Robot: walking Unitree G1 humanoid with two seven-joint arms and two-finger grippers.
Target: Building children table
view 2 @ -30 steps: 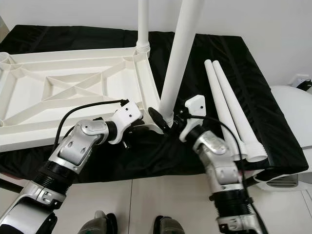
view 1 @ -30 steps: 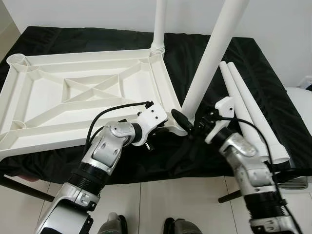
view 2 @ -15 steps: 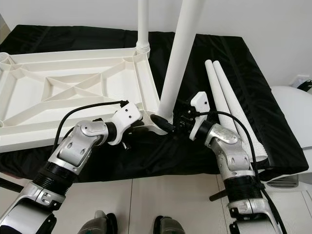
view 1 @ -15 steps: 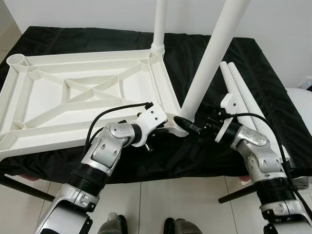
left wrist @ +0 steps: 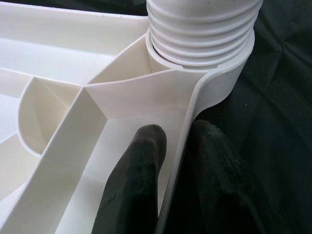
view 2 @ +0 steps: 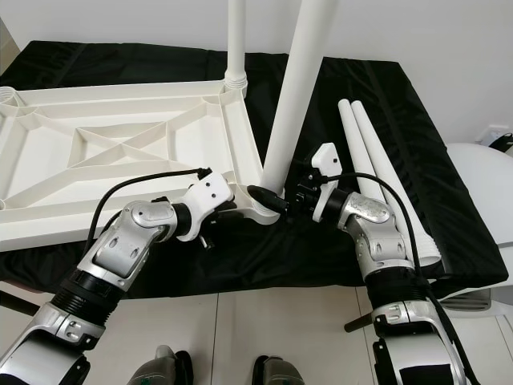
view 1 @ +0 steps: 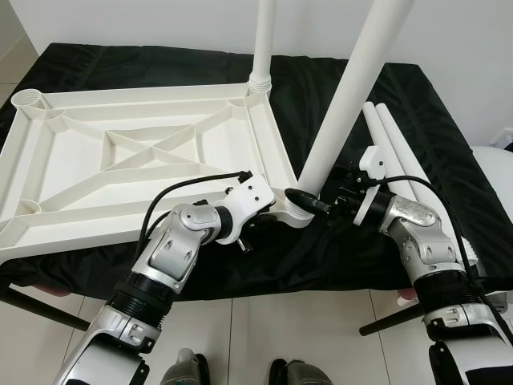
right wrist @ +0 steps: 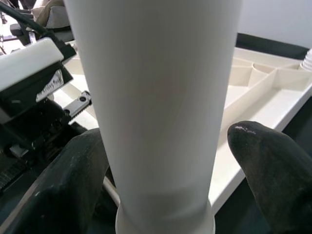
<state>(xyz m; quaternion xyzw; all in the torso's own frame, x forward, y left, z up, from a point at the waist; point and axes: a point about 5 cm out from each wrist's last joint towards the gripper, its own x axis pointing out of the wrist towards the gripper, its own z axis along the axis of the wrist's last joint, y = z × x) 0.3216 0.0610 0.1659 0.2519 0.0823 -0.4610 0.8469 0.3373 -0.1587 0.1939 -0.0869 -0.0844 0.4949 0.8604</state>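
White upturned tabletop [view 1: 120, 152] on a black-covered bench [view 1: 417, 104], left gripper [left wrist: 168, 161] pinching the tabletop's near rim beside the corner socket, right gripper [right wrist: 161, 161] spread wide around the leg [view 1: 345, 96] standing in that socket, two loose legs [view 1: 401, 168] just beyond.
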